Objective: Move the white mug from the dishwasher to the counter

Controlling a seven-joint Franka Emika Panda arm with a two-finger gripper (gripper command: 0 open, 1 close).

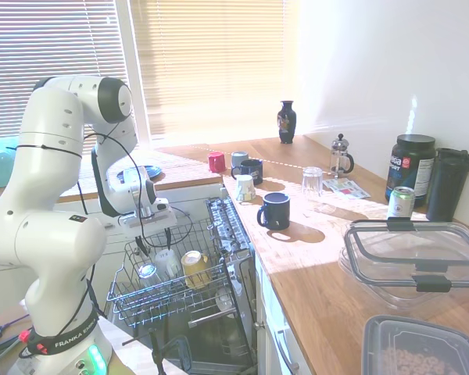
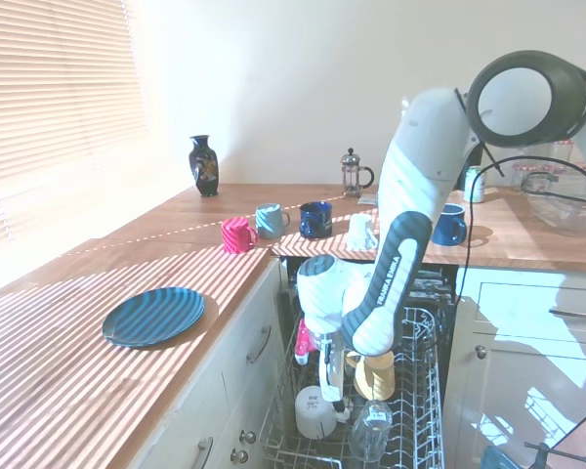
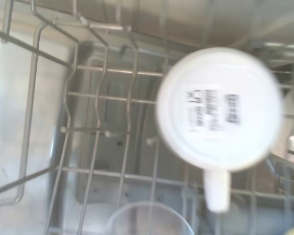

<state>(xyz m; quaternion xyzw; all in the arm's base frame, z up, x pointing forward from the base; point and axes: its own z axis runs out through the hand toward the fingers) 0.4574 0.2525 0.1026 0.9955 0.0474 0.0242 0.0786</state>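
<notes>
Reaching down into the rack, the hand (image 2: 334, 386) hangs spread above the white mug (image 2: 315, 411).

Exterior views face opposite, sharing dishwasher (image 1: 180, 289); wrist close above rack.

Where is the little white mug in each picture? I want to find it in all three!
First exterior view: the white mug sits upside down in the dishwasher rack, just below the gripper.
Second exterior view: the mug is low in the rack, under the gripper.
Wrist view: the mug fills the middle right, bottom up, handle showing.
Shared landmark: the yellow mug stands right next to it in both exterior views.
</notes>
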